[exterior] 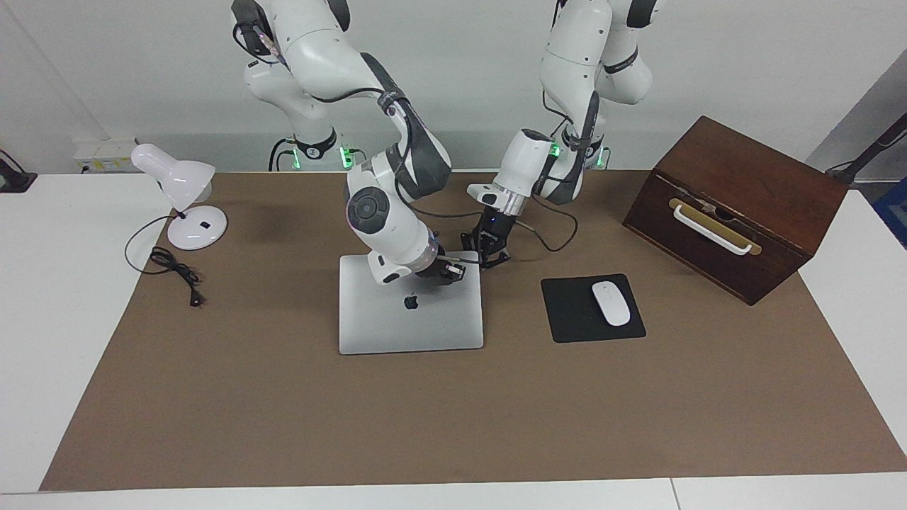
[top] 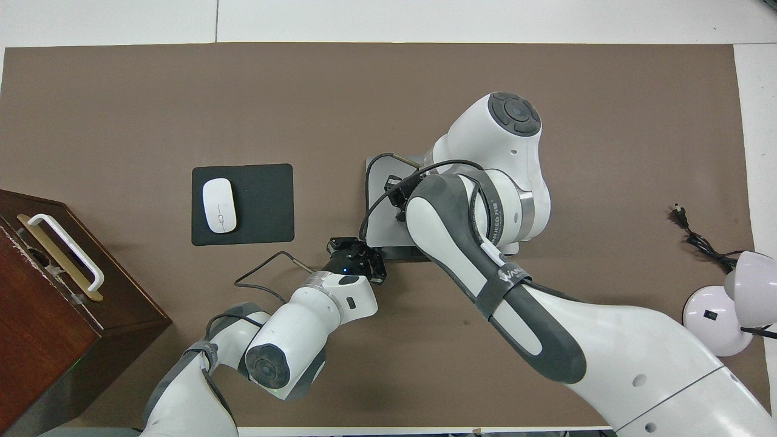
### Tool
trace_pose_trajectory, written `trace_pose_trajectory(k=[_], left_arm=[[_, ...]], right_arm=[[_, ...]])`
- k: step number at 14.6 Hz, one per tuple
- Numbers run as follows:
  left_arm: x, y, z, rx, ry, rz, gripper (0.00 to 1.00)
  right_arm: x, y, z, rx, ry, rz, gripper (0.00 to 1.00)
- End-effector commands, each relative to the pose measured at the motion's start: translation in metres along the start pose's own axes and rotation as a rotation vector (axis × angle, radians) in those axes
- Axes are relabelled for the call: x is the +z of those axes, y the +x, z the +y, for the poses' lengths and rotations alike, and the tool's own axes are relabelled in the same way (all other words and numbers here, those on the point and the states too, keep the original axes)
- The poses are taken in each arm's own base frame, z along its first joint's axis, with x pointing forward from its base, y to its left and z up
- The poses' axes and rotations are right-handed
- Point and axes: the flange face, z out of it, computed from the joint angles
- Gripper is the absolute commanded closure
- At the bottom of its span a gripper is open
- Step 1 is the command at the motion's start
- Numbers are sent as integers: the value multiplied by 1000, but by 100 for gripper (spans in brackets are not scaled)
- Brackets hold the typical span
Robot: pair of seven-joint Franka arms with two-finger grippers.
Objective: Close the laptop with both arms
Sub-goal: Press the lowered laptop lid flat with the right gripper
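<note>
Here the wooden box [exterior: 737, 205] sits shut, contents unseen; both arms' fingers pinched together at the partly open laptop [exterior: 411, 315].

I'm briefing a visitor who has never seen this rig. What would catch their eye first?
The silver laptop stands partly open in the middle of the brown mat, with the right gripper on its lid and the left gripper at the corner nearest the robots. The dark wooden box stands at the left arm's end, the white lamp at the right arm's.
</note>
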Motion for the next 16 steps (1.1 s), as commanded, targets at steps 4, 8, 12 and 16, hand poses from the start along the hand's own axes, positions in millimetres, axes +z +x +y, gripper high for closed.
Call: trace_pose_trajectory(k=[4, 8, 12, 16], left_arm=[[8, -43, -3, 17, 7, -106, 100], [8, -43, -3, 17, 7, -106, 100], [8, -43, -2, 20, 7, -106, 100], [8, -43, -2, 19, 7, -107, 100]], right_arm=[[8, -4, 2, 38, 22, -27, 100], [4, -7, -3, 35, 28, -20, 100], [0, -6, -2, 37, 30, -17, 100], [0, -6, -2, 35, 28, -15, 100]])
